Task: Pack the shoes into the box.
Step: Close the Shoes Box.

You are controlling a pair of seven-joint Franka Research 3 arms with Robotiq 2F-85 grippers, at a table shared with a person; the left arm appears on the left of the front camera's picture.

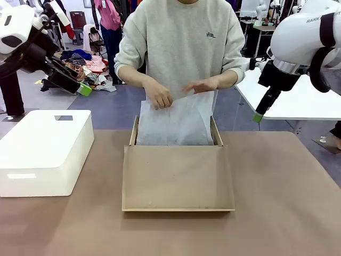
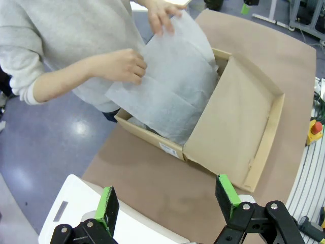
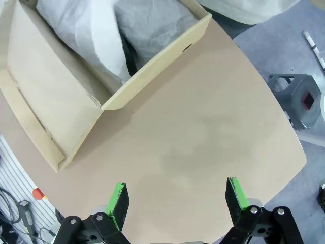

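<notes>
In the upper left of the front view the left gripper [image 1: 84, 89] hangs in the air, clear of the table [image 1: 287, 202]. In its own wrist view its green-padded fingers [image 2: 107, 203] stand wide apart with nothing between them. Below it, at the left of the table, sits a white rounded plastic box [image 1: 45, 152] with no lid on. It has a handle hole in its far wall and another in its front wall. No writing can be made out on either wall.

In the middle of the frame stands the cardboard box [image 1: 216, 132], open, with its attached flap lid [image 1: 178, 178] lying flat on the table toward the camera. White tissue paper [image 1: 176, 125] fills the box and rises above its walls, and what lies under the paper is hidden. The person at the far side holds the paper's upper edge. The person's own right hand [image 1: 159, 96] pinches it, and the person's own left hand [image 1: 201, 85] lies flat on it just beside. A small logo on the chest of the grey sweatshirt [image 1: 176, 53] is too small to read. In the left wrist view a white sticker [image 2: 170, 149] on the box's end wall carries print too fine to make out.

At the upper right the white arm [image 1: 298, 40] bears the letters "RANK", with the rest cut off at the frame's edge. The right gripper [image 1: 258, 117] points downward above the right part of the table. In the right wrist view its fingers [image 3: 120, 198] are spread wide and empty, above bare tabletop, with the cardboard box at the upper left of that picture.
</notes>
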